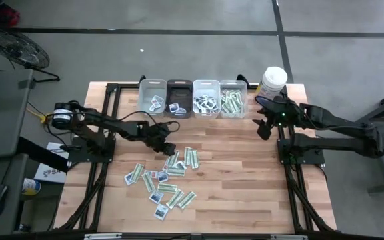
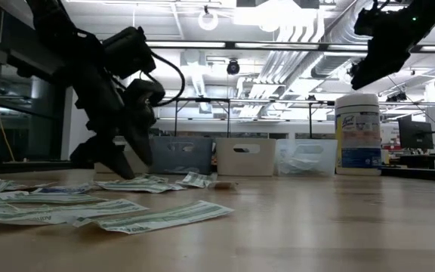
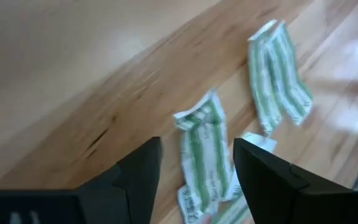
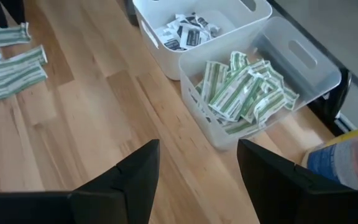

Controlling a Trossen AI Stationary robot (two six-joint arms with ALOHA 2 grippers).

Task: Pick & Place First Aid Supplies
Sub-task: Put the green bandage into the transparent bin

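Note:
The first aid supplies [image 1: 164, 177] lie as a loose pile of green-and-white strips and white squarish packets flat on the wooden table [image 1: 232, 180]. My left gripper [image 1: 167, 148] is low at the pile's far end and open. In the left wrist view its fingers [image 3: 143, 168] stand on either side of one green-and-white strip [image 3: 202, 163] that lies on the wood. My right gripper [image 1: 264, 127] hangs open above the table near the far right, with nothing between its fingers [image 4: 143, 171]. It is next to the clear bin of green strips [image 4: 316, 68].
Several small bins [image 1: 153, 85] stand in a row at the far edge, and each holds packets. A white canister with a blue label [image 1: 274, 80] stands to the right of them. Bare wood lies between the pile and the right arm.

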